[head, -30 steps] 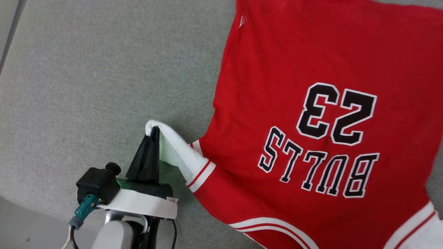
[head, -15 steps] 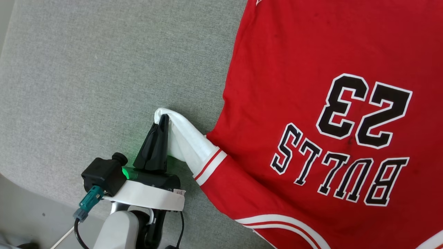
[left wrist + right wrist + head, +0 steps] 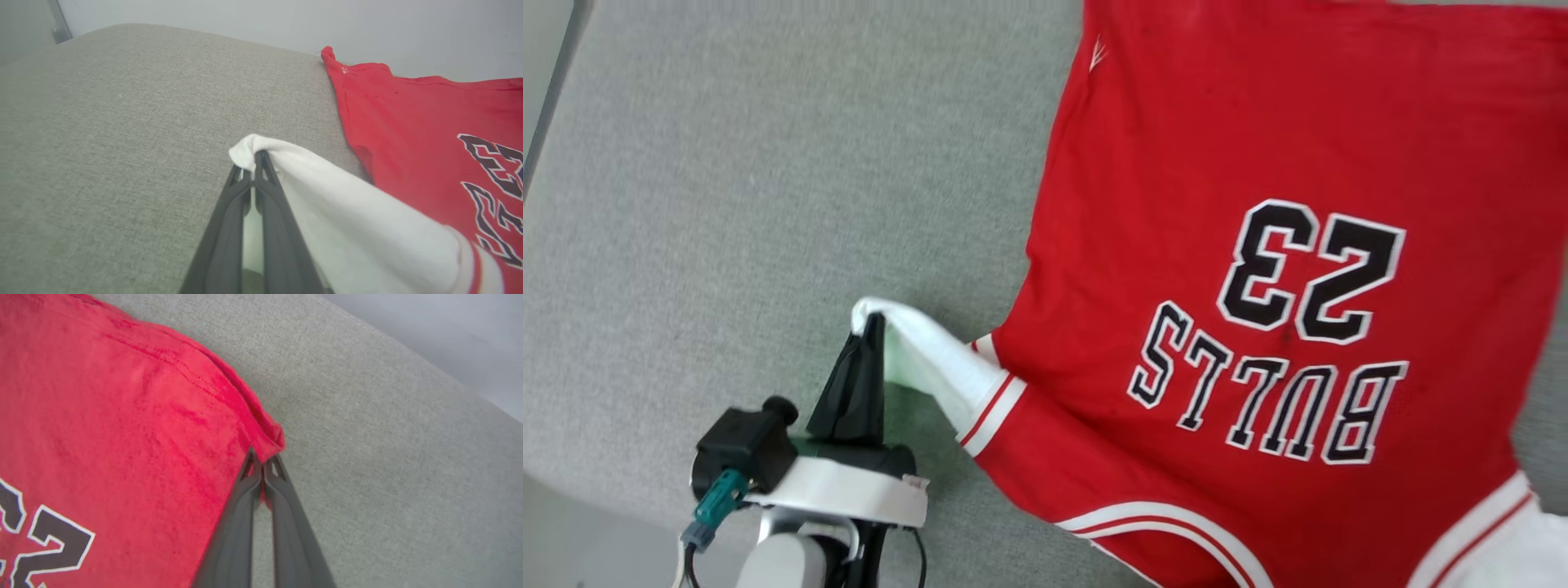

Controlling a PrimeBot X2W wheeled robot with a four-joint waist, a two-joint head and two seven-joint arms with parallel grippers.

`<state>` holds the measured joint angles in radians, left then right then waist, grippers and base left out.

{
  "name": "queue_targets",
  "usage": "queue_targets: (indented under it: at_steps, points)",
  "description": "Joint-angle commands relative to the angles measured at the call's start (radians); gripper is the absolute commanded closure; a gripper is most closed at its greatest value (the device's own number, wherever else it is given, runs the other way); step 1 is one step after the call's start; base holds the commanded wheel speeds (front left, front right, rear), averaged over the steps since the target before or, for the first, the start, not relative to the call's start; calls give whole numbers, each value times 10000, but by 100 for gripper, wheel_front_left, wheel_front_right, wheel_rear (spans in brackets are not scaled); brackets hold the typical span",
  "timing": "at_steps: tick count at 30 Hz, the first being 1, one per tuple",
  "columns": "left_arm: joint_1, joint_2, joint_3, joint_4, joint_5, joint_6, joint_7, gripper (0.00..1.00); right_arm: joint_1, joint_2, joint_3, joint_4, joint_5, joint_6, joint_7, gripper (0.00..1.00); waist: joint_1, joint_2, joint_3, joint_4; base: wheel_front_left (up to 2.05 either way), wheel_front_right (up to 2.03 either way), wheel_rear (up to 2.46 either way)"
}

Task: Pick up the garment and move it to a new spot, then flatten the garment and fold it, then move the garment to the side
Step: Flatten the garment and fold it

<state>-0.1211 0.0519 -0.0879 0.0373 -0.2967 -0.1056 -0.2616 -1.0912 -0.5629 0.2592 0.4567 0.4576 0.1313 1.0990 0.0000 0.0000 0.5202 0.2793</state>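
**Step in hand (judged): flattening the garment by tension from two grip points.**

The garment [image 3: 1258, 122] lies spread on the grey padded surface [image 3: 727, 204]. Its printed side faces up and its collar end is nearest the robot.

The left claw [image 3: 872, 331] is closed on the tip of the white sleeve [image 3: 931, 359]. It holds the sleeve raised off the surface and drawn out to the robot's left. In the left wrist view, the cloth wraps over the tips of the left claw [image 3: 256, 157], so the bite is shallow.

The right claw [image 3: 263, 457] is closed on a red hem corner [image 3: 273, 443], and a little red cloth shows between its fingers.

Procedure for a good result:

1. Confirm both grips before pulling. Each claw holds only a small fold near its tips, and a sharp tug is likely to pull the cloth free.
2. Draw the two claws apart slowly and evenly, with each moving outward from the body of the garment. An uneven pull probably drags the whole shirt sideways instead of stretching it.
3. Carry the cloth low over the surface. Jersey fabric is limp and tends to crease where it hangs slack.
4. Check the red panel around the number print [image 3: 1311, 269] for ripples. Stop pulling once it lies smooth.
5. Lower the sleeve until it rests flat beside the body, then release it. Dropped from a height, it may fold under itself.
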Motion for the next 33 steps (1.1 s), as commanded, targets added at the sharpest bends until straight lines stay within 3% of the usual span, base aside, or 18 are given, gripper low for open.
queue_targets:
  at_steps: [1,9,15,16,23,28,33]
  points:
    - [147,30,77,37,71,2,-47,100,265,-140,100,-63,99,-11,-118,100,0,0,-572,-419,0,0,0]
    - [1257,316,623,309,126,115,-46,100,3161,-1707,872,-1552,2051,-11,-1586,100,0,0,-2371,-1375,0,0,0]
    - [1788,464,758,395,26,203,51,100,5587,-2358,493,-2421,2894,-11,-2181,100,0,0,-3069,-1822,0,0,0]
    - [1953,528,790,422,-39,223,106,100,6964,-2497,113,-2785,3176,-11,-2370,100,0,0,-3283,-1964,0,0,0]
    - [2179,618,824,457,-144,255,159,100,10144,-2384,-721,-3091,3471,-11,-2547,100,0,0,-3517,-2195,0,0,0]
    - [2150,639,768,522,-199,246,157,100,11997,-1880,-1100,-2962,3455,-11,-2604,100,0,0,-3534,-2180,0,0,0]
    - [2131,673,766,581,-239,272,128,100,12694,-1201,-1524,-2982,3436,-10,-2939,100,0,0,-3532,-2208,0,0,0]
